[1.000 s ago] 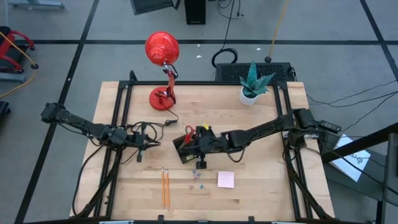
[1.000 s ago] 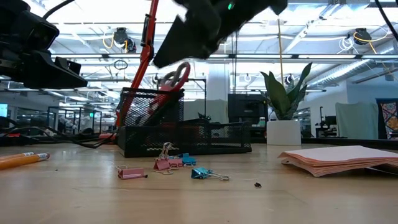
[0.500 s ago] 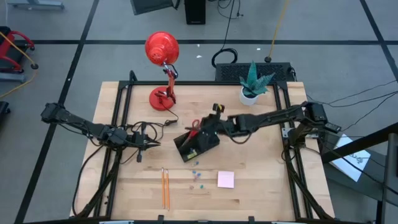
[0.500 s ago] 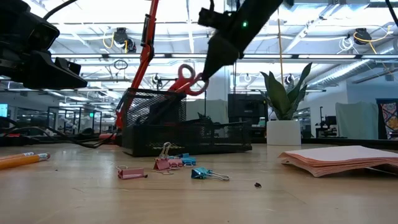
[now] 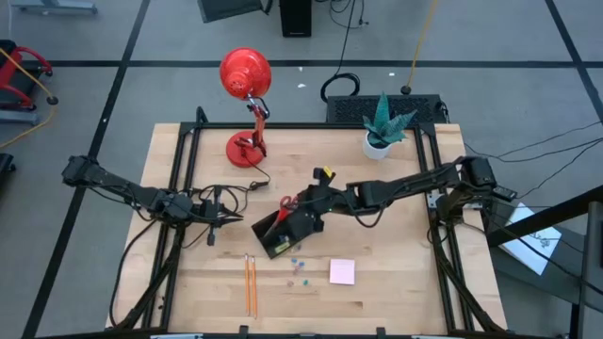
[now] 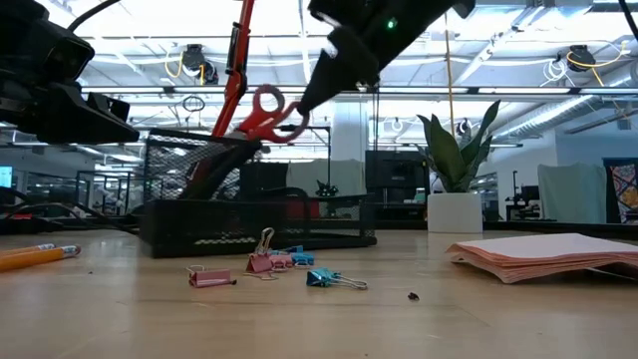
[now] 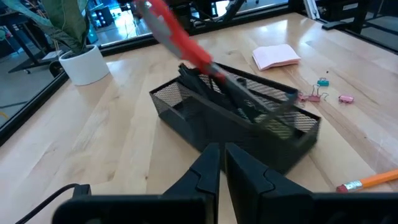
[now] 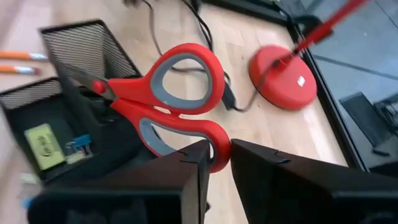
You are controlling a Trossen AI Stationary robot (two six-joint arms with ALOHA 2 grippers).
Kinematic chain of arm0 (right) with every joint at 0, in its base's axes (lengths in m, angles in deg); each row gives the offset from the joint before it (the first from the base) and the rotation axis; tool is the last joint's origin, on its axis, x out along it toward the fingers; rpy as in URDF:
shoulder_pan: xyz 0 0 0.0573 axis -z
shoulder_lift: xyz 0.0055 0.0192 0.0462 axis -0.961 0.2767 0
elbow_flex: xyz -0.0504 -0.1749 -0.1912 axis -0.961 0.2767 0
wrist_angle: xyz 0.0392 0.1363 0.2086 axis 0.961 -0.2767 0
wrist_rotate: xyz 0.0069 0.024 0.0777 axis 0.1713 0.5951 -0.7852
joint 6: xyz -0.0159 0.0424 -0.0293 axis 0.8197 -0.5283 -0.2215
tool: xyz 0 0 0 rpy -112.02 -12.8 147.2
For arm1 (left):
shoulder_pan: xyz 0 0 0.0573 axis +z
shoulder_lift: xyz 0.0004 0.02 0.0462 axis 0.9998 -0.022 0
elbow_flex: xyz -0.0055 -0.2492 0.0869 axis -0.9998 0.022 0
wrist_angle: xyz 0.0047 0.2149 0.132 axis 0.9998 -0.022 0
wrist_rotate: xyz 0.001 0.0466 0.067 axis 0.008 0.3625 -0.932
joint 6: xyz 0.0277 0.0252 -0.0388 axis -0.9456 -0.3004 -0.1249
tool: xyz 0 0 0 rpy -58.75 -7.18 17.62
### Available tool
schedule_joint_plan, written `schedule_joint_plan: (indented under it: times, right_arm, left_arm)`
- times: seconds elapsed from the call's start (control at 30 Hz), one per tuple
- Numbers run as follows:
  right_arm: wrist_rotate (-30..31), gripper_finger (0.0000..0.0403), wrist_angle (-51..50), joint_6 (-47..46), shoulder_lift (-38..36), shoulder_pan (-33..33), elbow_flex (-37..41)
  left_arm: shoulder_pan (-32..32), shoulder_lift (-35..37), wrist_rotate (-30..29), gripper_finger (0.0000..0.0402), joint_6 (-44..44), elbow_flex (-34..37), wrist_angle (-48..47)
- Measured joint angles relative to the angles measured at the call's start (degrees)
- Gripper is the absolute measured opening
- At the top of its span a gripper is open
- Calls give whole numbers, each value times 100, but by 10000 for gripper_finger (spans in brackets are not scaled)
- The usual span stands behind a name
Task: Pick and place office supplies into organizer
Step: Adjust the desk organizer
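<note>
My right gripper [image 8: 219, 152] reaches in from the table's right and is part open around the red-handled scissors [image 5: 289, 202]. The blades [image 8: 78, 78] stick into the tall mesh compartment of the black organizer [image 5: 285, 233]; in the low view the handles [image 6: 267, 112] slant up above it. A small yellow piece [image 8: 42, 144] and a blue clip [image 8: 78, 146] lie in the organizer's low compartment. Two orange pencils [image 5: 251, 283], loose clips [image 5: 300, 269] and the pink sticky-note pad [image 5: 342, 272] lie nearer the front edge. My left gripper [image 7: 221, 157] waits shut at the table's left. My right gripper has the outer end of one handle loop [image 8: 213, 138] of the scissors between its two fingers. The fingers come from the table's right, slanting down. The scissors stand tilted, handles up, with the blades down inside the organizer's tall compartment.
A red desk lamp [image 5: 247, 80] stands at the far left with its cord [image 5: 259, 182] running toward the organizer. A potted plant [image 5: 384, 127] stands at the far right. In the low view the clips [image 6: 279, 261] and the sticky pad [image 6: 548, 254] lie in front of the organizer [image 6: 249, 214].
My right gripper has shifted a little up and to the right, then come back left over the organizer. The organizer has slid toward the table's left and near edge and turned a little, the blades staying inside its tall compartment.
</note>
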Motion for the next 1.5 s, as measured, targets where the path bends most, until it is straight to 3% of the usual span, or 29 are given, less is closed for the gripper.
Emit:
schedule_joint_plan:
  times: [0.6,1.07,1.3,1.5]
  right_arm:
    - [-156,30,107,136,-2,-315,-376]
    - [189,27,-48,460,44,-324,-488]
    - [347,28,-1057,851,1043,-374,-1789]
    - [835,28,-2063,1165,1668,-542,-2864]
  left_arm:
    - [0,-1,-12,31,-137,0,39]
    - [2,0,-22,31,-200,1,389]
    - [2,0,-22,31,-127,0,523]
    - [2,-2,-19,31,-70,2,452]
